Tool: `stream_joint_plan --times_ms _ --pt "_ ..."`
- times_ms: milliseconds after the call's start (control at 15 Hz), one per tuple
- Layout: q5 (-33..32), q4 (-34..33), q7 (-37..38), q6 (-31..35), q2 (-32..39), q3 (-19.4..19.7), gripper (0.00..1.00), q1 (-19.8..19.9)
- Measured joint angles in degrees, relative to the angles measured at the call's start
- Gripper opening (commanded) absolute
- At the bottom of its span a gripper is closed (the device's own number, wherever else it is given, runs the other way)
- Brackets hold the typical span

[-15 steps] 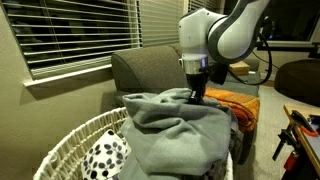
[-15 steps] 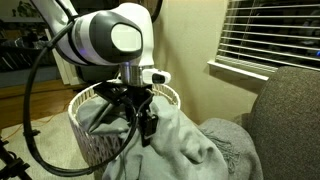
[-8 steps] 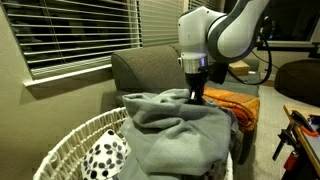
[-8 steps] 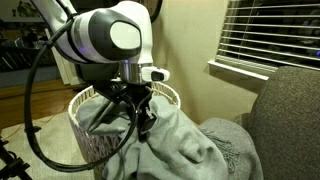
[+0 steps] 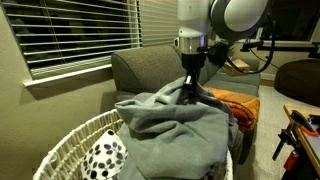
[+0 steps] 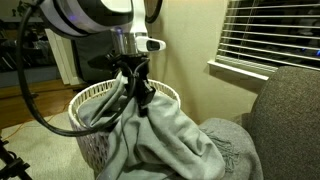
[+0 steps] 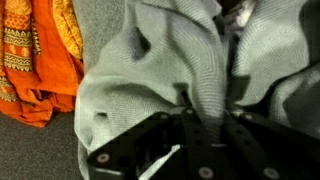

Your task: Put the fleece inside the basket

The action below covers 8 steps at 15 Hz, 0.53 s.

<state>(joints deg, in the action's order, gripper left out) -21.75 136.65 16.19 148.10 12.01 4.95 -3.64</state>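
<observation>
Pinching a raised fold of the large, light grey, soft fleece [image 5: 175, 125] with my gripper [image 5: 190, 90] clenched on it, I see the rest draped over the round white woven wicker basket [image 5: 68, 140] and onto the grey sofa [image 5: 140, 65].

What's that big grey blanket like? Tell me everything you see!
The fleece is big, plain light grey, soft and wrinkly. The gripper pinches a fold of it, and the cloth rises to a peak there. The rest droops in loose folds over the rim of the basket and hangs down its outside. An orange blanket lies close beside it.
</observation>
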Motion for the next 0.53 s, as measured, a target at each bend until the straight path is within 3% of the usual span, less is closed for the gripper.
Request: stream_joint_plan --times_ms 533 --pt "1.07 -0.1 0.0 -8.03 -8.65 -7.02 0.03 -2.7"
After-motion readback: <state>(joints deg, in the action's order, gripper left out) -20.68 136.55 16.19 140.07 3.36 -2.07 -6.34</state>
